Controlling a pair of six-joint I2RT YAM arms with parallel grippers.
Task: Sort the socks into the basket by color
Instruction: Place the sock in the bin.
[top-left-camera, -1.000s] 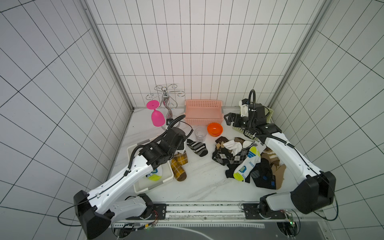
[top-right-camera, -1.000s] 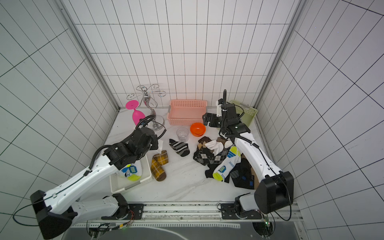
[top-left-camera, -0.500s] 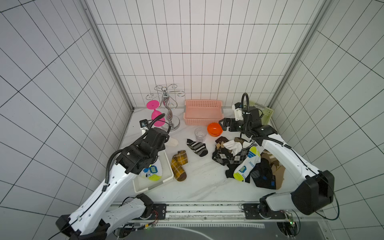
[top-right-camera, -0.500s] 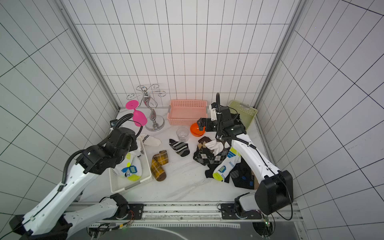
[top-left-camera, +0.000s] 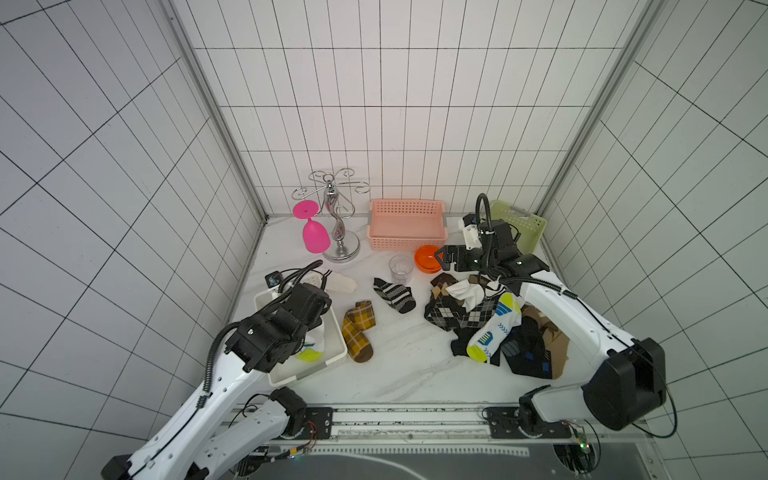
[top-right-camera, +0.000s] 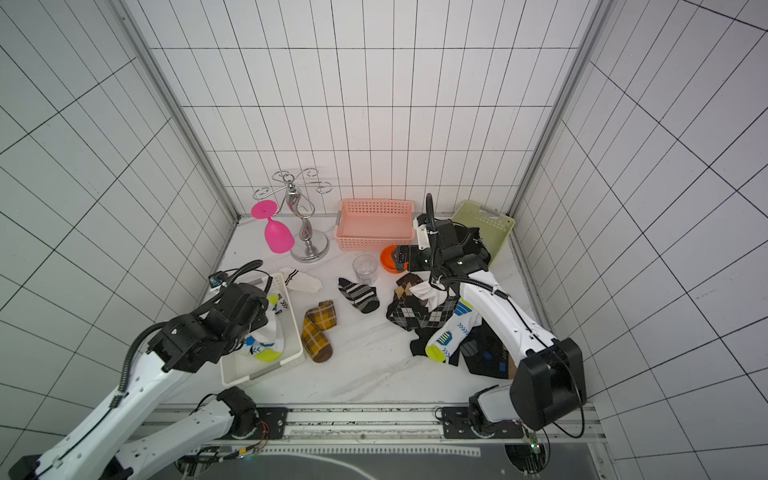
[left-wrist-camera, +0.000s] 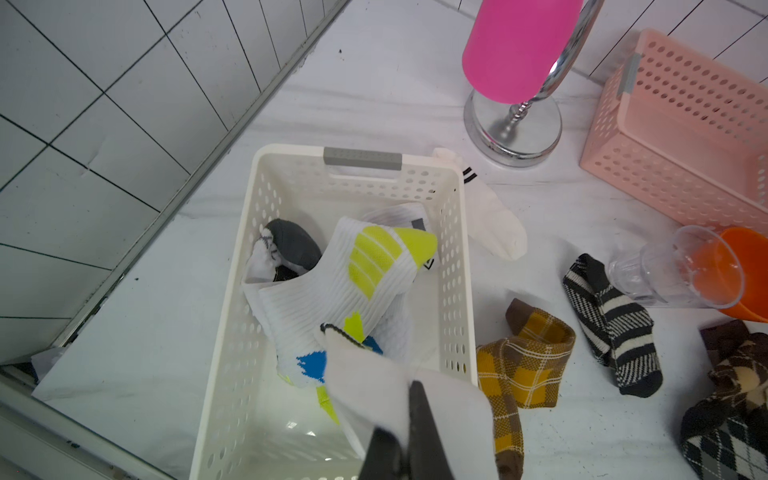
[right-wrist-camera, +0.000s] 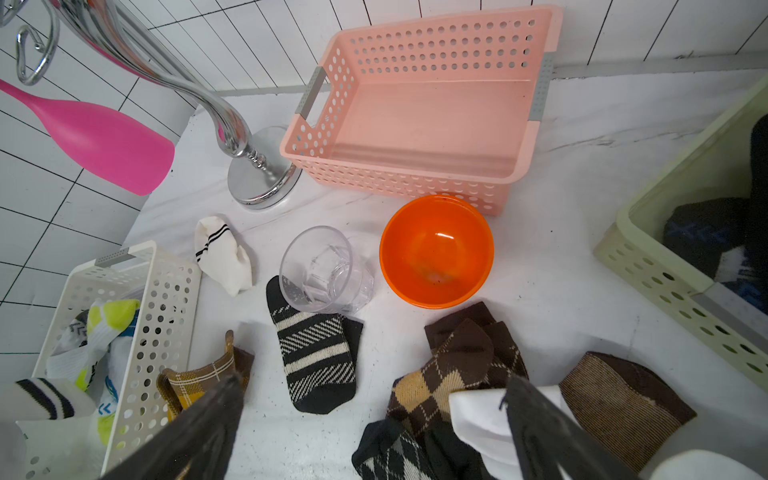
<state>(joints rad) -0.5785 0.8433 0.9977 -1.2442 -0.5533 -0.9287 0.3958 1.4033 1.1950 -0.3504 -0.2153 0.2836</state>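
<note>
We find the left gripper (left-wrist-camera: 409, 419) clamped shut on a white sock (left-wrist-camera: 374, 386), which hangs from its fingers above the white basket (left-wrist-camera: 451, 291) at the lower left of both top views. Inside that basket lie a white sock with yellow and blue marks (left-wrist-camera: 357, 278) and a grey-toed sock (left-wrist-camera: 291, 245), one partly over the other.

The right gripper (right-wrist-camera: 374, 380) stands wide, nothing between its fingers. In both top views it hovers right of centre, over the upper edge of the sock pile (top-left-camera: 478, 324) and just beside the orange bowl (top-left-camera: 426, 259). From the right wrist camera one finger crosses a crumpled white sock (right-wrist-camera: 473, 419) on top of the pile — whether it touches, we cannot tell.

The pile mixes a dark argyle sock (top-left-camera: 461, 318), a brown argyle sock (top-left-camera: 442, 284), a white sock with a yellow toe (top-left-camera: 492, 332) and black socks (top-left-camera: 528, 357), all overlapping. Between the pile and the white basket, on the bare tabletop (top-left-camera: 407, 365), lie a yellow plaid sock (top-left-camera: 358, 332) and a black-and-cream striped sock (top-left-camera: 395, 295), apart from each other. A clear cup (top-left-camera: 401, 266) stands just beside the striped one's upper end. A cream sock with black stripes (top-left-camera: 340, 283) rests just beside the white basket's upper right corner.

Along the back wall sit a pink basket (top-left-camera: 409, 243) and, in the right corner, a green basket (top-left-camera: 528, 226) holding a black sock (right-wrist-camera: 702, 237) — a pink glass (top-left-camera: 316, 237) hangs upside down from a chrome rack (top-left-camera: 340, 251) to the left of the pink basket.
</note>
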